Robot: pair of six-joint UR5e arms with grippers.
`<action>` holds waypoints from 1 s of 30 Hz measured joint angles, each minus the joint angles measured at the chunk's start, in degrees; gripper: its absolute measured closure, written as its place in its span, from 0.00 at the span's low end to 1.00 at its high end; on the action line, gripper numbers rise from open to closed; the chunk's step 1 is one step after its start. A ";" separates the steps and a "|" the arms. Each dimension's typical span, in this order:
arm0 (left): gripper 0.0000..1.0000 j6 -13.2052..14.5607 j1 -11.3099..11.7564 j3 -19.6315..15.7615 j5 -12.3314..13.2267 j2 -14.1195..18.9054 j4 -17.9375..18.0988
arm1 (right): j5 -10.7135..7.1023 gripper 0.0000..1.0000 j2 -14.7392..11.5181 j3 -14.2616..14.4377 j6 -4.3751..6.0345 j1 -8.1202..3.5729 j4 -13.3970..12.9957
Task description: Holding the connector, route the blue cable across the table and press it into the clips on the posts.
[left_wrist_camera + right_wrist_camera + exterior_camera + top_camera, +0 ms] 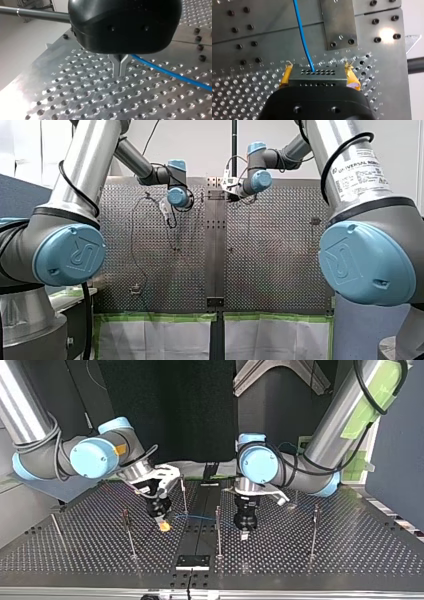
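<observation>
Connector (317, 78) | in right gripper (318, 73) | post (218, 532) (thin) beside blue cable (303, 37)

Nothing fancy here: my left arm (75, 175) and my right arm (350, 170) are silver tubes with light-blue joint caps (70, 255) stamped UR, and black cables (326, 170) loop alongside. There's a white Universal Robots label (361, 176) at 2 o'clock in the front view. My left hand (121, 73) is a rounded black shell with metal fingers (117, 66). My right hand (318, 77) is black with two screws (297, 109) and yellow pads (353, 80).
</observation>
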 joint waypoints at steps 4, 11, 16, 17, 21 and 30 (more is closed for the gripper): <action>0.99 0.05 0.28 0.27 -0.35 -0.02 -0.81 | -0.13 1.00 0.25 -0.24 0.01 -0.74 -0.18; 0.52 -0.04 0.16 0.28 -0.46 -0.03 -2.28 | -0.97 1.00 0.46 -0.29 0.01 -1.30 -0.28; 0.00 -0.21 -0.06 0.26 -0.55 -0.01 -3.97 | -1.05 1.00 0.47 -0.29 -0.09 -1.49 -0.22; 0.00 -0.17 -0.12 0.27 -0.58 0.01 -4.37 | -1.05 1.00 0.47 -0.29 -0.13 -1.51 -0.20; 0.00 0.29 -0.49 0.10 -0.76 0.46 -6.33 | -1.01 1.00 0.48 -0.29 -0.26 -1.53 -0.03; 0.00 0.68 -1.97 -3.21 -1.41 4.22 -10.65 | -0.76 1.00 0.27 -0.29 -0.43 -1.73 0.92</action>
